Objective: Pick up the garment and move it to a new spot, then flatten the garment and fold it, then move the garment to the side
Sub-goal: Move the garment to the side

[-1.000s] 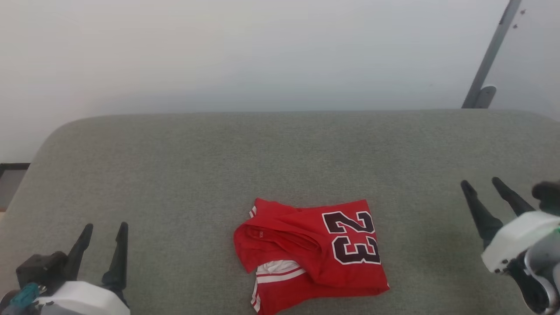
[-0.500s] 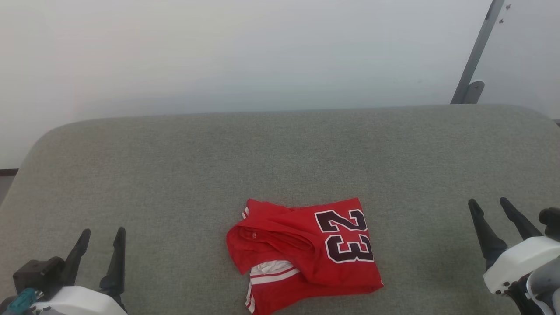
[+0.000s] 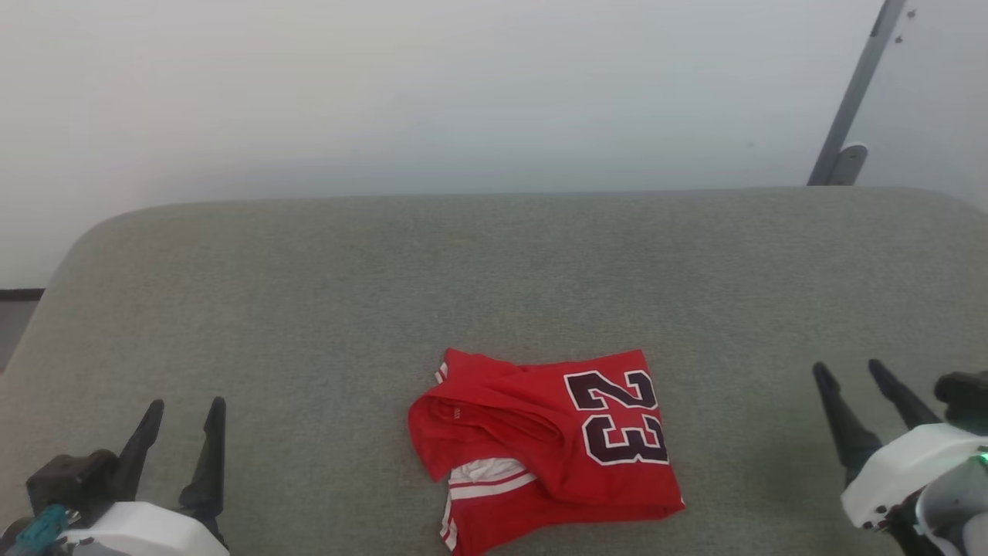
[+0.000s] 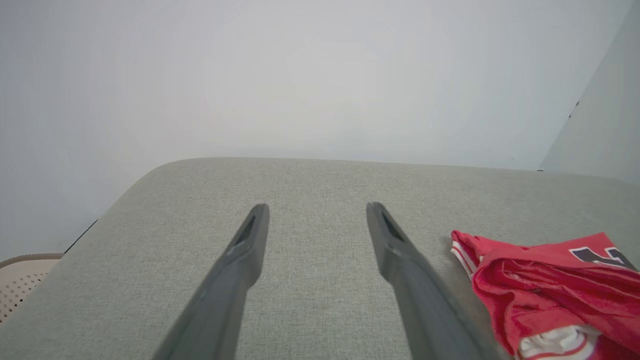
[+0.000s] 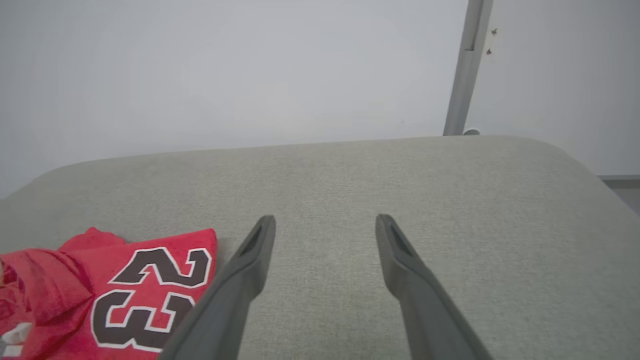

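Observation:
The garment (image 3: 544,448), a red jersey with a dark "23" and a bit of white striped sleeve showing, lies folded into a rough square near the front middle of the grey padded surface (image 3: 494,270). It also shows at the lower right of the left wrist view as the garment (image 4: 550,290) and at the lower left of the right wrist view as the garment (image 5: 110,290). My left gripper (image 3: 185,405) stands open at the lower left, well apart from the jersey. My right gripper (image 3: 847,369) stands open at the lower right, also apart. Both hold nothing.
A pale wall rises behind the surface. A grey metal post (image 3: 853,100) leans at the back right. A beige perforated basket (image 4: 22,280) sits beyond the surface's left edge. Bare grey padding lies on both sides of the jersey and behind it.
The head view has shifted slightly, so the whole scene wobbles. My right gripper has dropped lower toward the front right. The garment and left gripper stay as they were.

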